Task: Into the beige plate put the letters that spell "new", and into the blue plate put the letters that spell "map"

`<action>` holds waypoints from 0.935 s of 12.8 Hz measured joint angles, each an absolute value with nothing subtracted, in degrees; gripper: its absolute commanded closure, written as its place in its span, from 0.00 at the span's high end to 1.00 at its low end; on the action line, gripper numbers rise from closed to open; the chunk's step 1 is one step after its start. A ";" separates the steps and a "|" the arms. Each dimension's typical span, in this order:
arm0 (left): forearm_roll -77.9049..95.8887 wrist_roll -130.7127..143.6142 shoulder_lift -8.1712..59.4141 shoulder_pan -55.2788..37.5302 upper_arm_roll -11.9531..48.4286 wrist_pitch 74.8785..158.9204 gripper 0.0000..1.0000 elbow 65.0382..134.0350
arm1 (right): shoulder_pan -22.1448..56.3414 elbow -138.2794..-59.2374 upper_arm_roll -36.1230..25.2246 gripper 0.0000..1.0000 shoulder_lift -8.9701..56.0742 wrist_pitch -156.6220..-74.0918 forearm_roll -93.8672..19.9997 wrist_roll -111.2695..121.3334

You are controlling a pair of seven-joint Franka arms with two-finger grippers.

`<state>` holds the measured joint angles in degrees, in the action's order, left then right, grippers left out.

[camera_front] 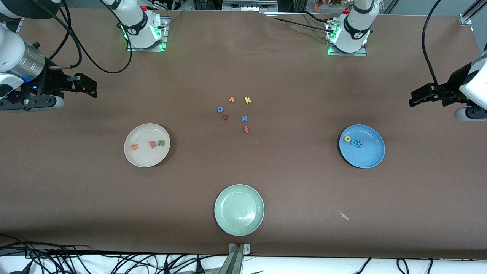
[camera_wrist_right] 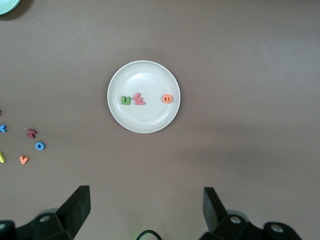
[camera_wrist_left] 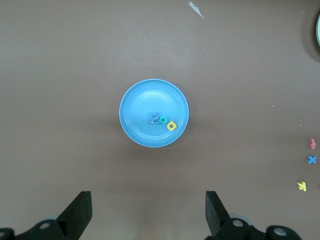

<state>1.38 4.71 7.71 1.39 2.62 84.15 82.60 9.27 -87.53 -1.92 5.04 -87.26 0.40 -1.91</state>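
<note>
Brown cloth covers the table (camera_front: pixel 243 68), where the beige plate (camera_front: pixel 141 158) toward the right arm's end holds the green n (camera_front: pixel 161 143), the red-pink w (camera_front: pixel 153 144) and the orange e (camera_front: pixel 134 146), and the blue plate (camera_front: pixel 367 158) toward the left arm's end holds the yellow a (camera_front: pixel 347 139), the teal p (camera_front: pixel 354 142) and the periwinkle m (camera_front: pixel 359 144). Both arms wait with fingers spread and nothing between them, the right gripper (camera_front: pixel 89 88) up at its end of the table and the left gripper (camera_front: pixel 418 98) at the other. Six leftover letters lie loose at mid-table, and a pale green plate (camera_front: pixel 239 224) sits nearest the front camera.
</note>
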 measured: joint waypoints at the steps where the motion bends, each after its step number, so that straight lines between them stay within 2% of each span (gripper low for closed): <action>1: 1.38 5.68 7.87 0.97 2.76 84.15 1.00 82.60 | 9.27 -87.52 -1.92 1.00 5.04 -87.26 0.40 -1.91; 12: 1.38 6.66 8.13 0.41 3.23 84.22 1.00 82.60 | 9.27 -87.52 -1.92 1.00 5.04 -87.26 0.40 -1.90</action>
